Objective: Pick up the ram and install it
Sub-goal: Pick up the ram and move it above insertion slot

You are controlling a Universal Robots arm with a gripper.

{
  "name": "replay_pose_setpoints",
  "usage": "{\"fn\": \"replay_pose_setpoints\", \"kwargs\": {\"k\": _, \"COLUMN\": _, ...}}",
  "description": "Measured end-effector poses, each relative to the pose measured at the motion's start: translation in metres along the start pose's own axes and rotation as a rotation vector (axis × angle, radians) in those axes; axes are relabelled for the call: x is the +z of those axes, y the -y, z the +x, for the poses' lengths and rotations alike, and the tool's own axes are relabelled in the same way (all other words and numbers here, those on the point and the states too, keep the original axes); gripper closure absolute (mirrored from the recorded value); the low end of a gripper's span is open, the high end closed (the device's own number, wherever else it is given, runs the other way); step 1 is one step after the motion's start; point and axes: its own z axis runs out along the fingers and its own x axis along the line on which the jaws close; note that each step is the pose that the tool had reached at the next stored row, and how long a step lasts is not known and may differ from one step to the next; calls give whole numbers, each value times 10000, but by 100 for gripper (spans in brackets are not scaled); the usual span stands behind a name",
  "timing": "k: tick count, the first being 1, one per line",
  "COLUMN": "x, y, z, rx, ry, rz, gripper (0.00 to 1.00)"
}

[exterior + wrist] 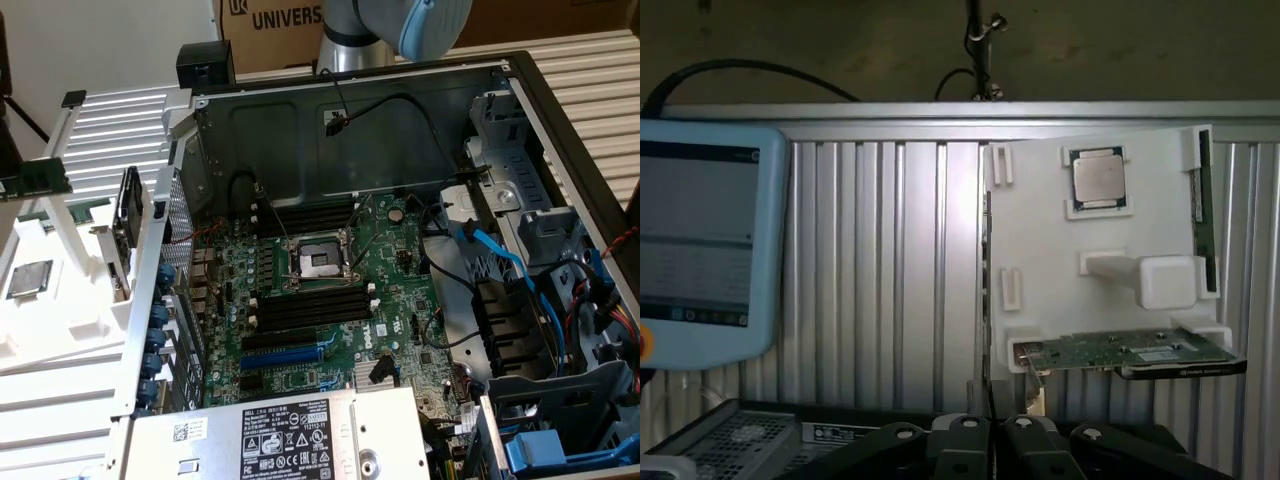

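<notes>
So the arm (400, 25) is parked up at 12 o'clock in the exterior view, behind the back wall of the open PC case (350, 120). You mostly just get its grey and blue joint poking in over the edge.

In the wrist view the camera looks out across a ribbed metal table (880, 260) at the white holder (1040, 260), with the gripper (993, 432) low in front. Its two black fingers (962, 445) hold the ram between them.

The ram (35, 180) is in the gripper above that white holder, at roughly 9 o'clock from the CPU socket (318, 262) in the exterior view and outside the case. In the wrist view it's the thin upright edge rising from between the gripper's fingers. The black slots (310, 308) by the socket have no stick in them. A processor chip (1098, 178) and an expansion card (1120, 352) share the holder.
</notes>
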Motion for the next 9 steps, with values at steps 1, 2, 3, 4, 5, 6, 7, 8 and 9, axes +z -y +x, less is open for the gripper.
{"fn": "replay_pose_setpoints", "kwargs": {"k": 1, "x": -1, "y": 2, "z": 0, "rx": 75, "ry": -3, "rz": -7, "gripper": 88}}
{"fn": "replay_pose_setpoints", "kwargs": {"k": 2, "x": -7, "y": 11, "z": -3, "rx": 141, "ry": -5, "rz": -11, "gripper": 88}}
{"fn": "replay_pose_setpoints", "kwargs": {"k": 3, "x": -22, "y": 26, "z": -5, "rx": 171, "ry": -5, "rz": 28, "gripper": 88}}
{"fn": "replay_pose_setpoints", "kwargs": {"k": 4, "x": -41, "y": 48, "z": -7, "rx": 187, "ry": -3, "rz": 118, "gripper": 88}}
{"fn": "replay_pose_setpoints", "kwargs": {"k": 5, "x": -60, "y": 81, "z": -9, "rx": 195, "ry": 0, "rz": 206, "gripper": 88}}
{"fn": "replay_pose_setpoints", "kwargs": {"k": 6, "x": -66, "y": 103, "z": -11, "rx": 199, "ry": 0, "rz": 236, "gripper": 88}}
{"fn": "replay_pose_setpoints", "kwargs": {"k": 7, "x": -68, "y": 125, "z": -14, "rx": 201, "ry": -1, "rz": 248, "gripper": 88}}
{"fn": "replay_pose_setpoints", "kwargs": {"k": 8, "x": -67, "y": 182, "z": -20, "rx": 201, "ry": 0, "rz": 253, "gripper": 88}}
{"fn": "replay_pose_setpoints", "kwargs": {"k": 9, "x": -66, "y": 253, "z": -25, "rx": 202, "ry": 0, "rz": 253, "gripper": 88}}
